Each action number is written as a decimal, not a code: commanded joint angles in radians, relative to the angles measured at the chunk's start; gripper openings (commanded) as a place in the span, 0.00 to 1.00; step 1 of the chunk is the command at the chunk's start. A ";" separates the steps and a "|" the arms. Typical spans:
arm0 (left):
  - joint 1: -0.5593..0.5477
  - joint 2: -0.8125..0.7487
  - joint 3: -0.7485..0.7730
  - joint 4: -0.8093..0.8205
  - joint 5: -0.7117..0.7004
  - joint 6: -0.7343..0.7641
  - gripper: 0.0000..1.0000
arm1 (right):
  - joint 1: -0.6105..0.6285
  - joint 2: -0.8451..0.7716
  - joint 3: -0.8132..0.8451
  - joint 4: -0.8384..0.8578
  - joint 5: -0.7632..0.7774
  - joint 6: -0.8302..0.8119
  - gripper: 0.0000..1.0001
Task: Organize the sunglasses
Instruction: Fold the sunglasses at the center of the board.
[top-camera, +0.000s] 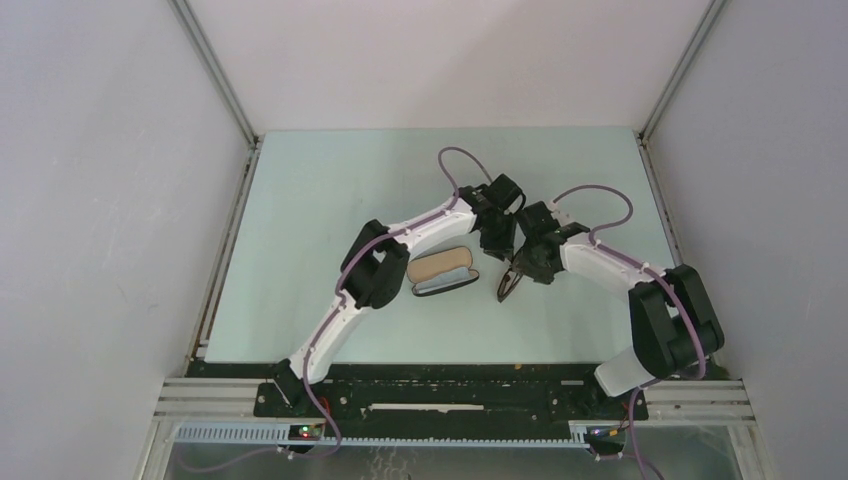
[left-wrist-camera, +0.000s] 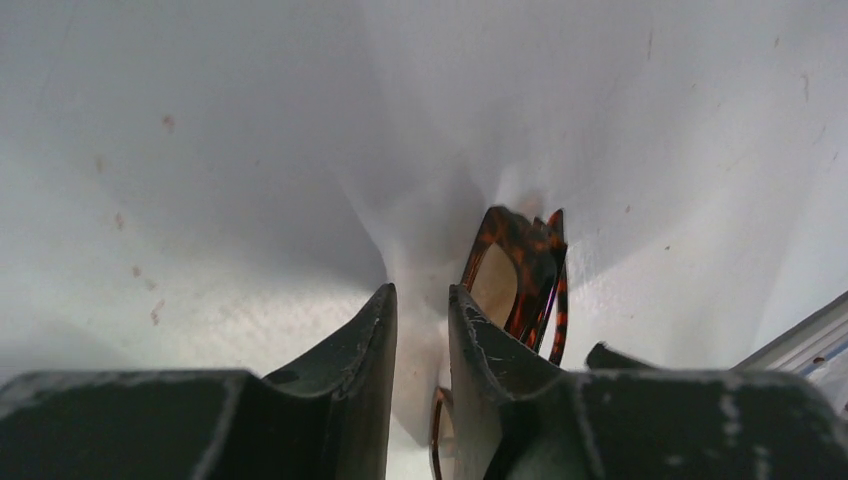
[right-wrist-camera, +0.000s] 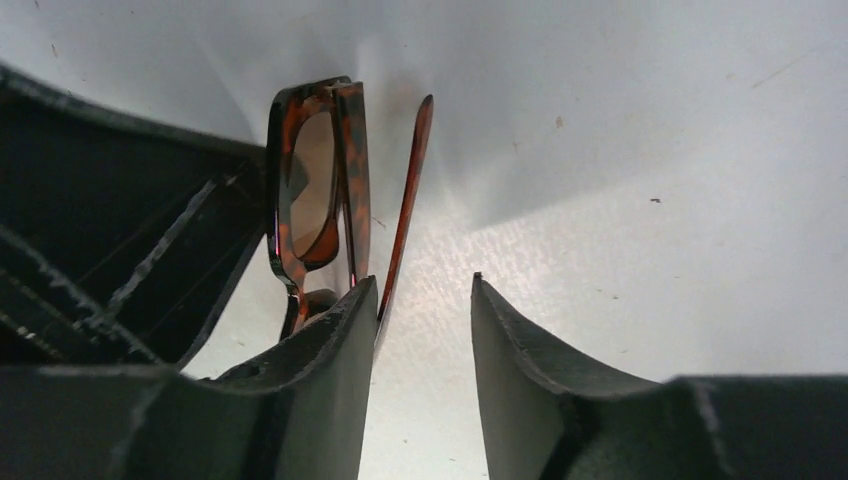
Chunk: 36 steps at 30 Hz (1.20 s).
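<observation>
At the table (top-camera: 330, 200) centre, the open black case (top-camera: 443, 272) holds no sunglasses, so stowing remains to be done. Just right of it, the left gripper (left-wrist-camera: 420, 295) shows fingers nearly together; you cannot tell whether they pinch a temple. The sunglasses (right-wrist-camera: 345, 160) sit on edge between both grippers. The right gripper (right-wrist-camera: 422, 285) has its fingers spread, pinching nothing. Open table lies all round, and the walls stand well apart.

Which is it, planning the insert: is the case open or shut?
Open: the case shows its tan lining facing up.
</observation>
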 joint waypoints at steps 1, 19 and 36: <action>0.006 -0.176 -0.093 0.073 -0.036 -0.017 0.31 | -0.030 -0.078 -0.014 0.009 0.015 -0.061 0.49; 0.036 -0.389 -0.295 0.115 -0.185 -0.019 0.30 | 0.025 -0.169 -0.045 0.084 -0.124 -0.023 0.96; 0.132 -0.577 -0.597 0.222 -0.240 -0.048 0.31 | 0.061 -0.019 -0.020 0.100 -0.076 0.005 0.62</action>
